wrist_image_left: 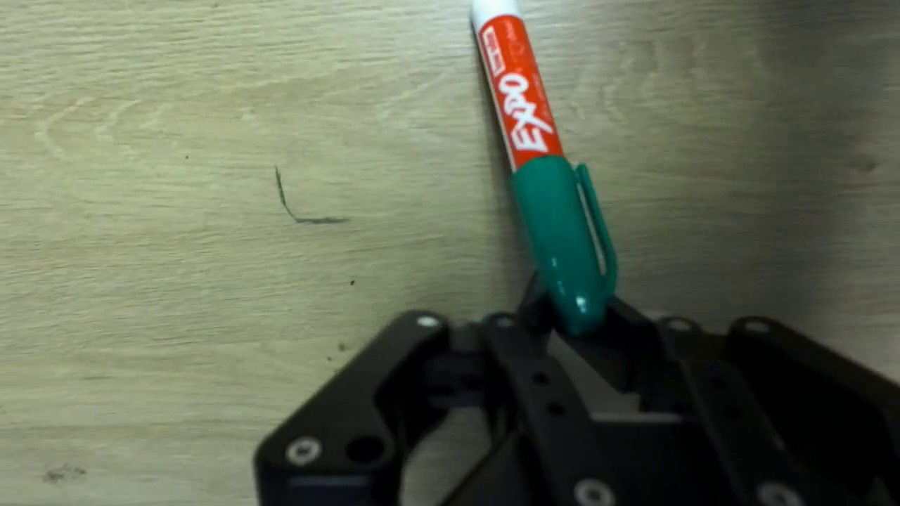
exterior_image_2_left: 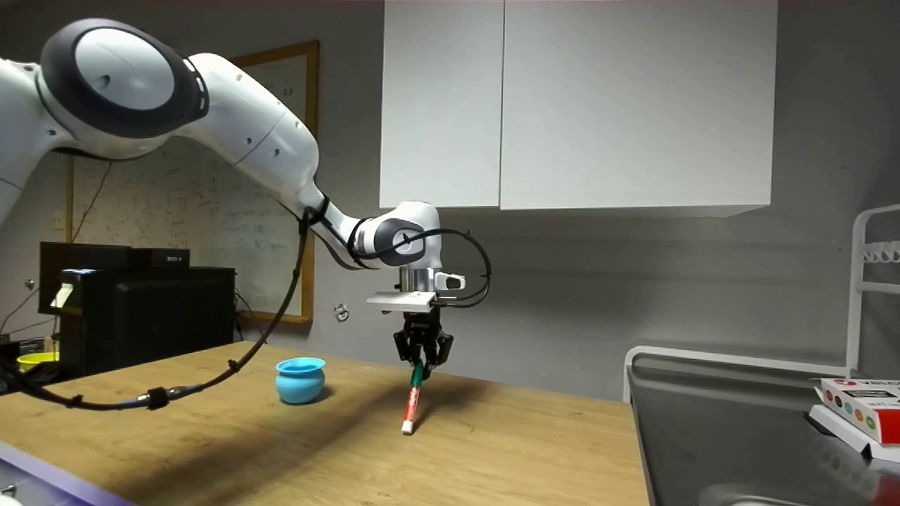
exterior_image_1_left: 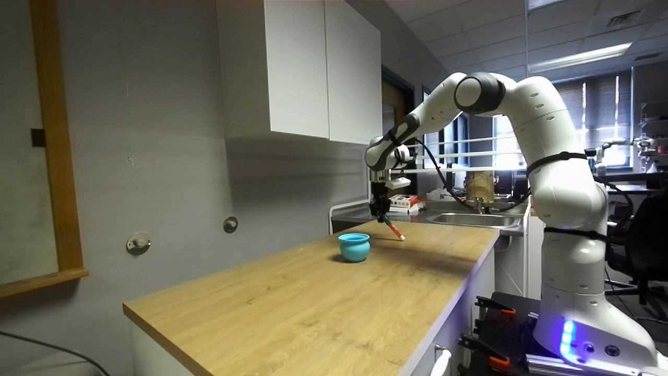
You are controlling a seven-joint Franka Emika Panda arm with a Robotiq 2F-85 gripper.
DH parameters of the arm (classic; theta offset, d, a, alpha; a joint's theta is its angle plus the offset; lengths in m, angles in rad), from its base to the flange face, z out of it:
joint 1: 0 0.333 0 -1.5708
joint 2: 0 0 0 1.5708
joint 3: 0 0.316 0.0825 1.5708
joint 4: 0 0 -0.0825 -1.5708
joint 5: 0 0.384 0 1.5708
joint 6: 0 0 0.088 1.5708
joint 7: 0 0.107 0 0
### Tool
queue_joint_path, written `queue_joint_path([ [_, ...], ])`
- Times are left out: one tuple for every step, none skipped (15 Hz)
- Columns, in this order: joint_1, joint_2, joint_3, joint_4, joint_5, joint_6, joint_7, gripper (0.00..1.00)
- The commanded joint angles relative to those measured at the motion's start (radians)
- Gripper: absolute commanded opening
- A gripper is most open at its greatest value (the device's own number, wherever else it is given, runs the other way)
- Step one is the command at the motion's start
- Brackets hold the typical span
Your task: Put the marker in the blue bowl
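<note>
while a small, round, teal-blue bowl (exterior_image_2_left: 300, 386), its inner floor hidden in both exterior views, stands on the wood-topped bench (exterior_image_2_left: 534, 453), a slim, red-barrelled, green-capped marker (exterior_image_2_left: 413, 400) slants near that bowl, the jaws of the black gripper (exterior_image_2_left: 422, 370) clamped on its cap (wrist_image_left: 559, 225). the wrist view crops the marker's white end (wrist_image_left: 494, 8); whether that touches the bench, i cannot tell.
</note>
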Motion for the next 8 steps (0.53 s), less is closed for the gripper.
queue_joint_path([
  [0.016, -0.016, -0.005, -0.004, -0.016, -0.022, 0.064, 0.43],
  [0.012, -0.012, -0.003, -0.001, -0.003, -0.041, 0.062, 0.49],
  [0.008, -0.009, -0.002, -0.002, 0.006, -0.055, 0.059, 0.56],
  [0.004, -0.009, -0.001, -0.006, 0.014, -0.070, 0.053, 0.65],
  [0.000, -0.014, -0.002, -0.017, 0.019, -0.083, 0.050, 0.72],
  [-0.003, -0.018, -0.002, -0.026, 0.027, -0.095, 0.044, 0.80],
  [-0.006, -0.027, -0.003, -0.043, 0.032, -0.105, 0.039, 0.87],
  [-0.009, -0.034, -0.003, -0.057, 0.035, -0.114, 0.039, 0.94],
])
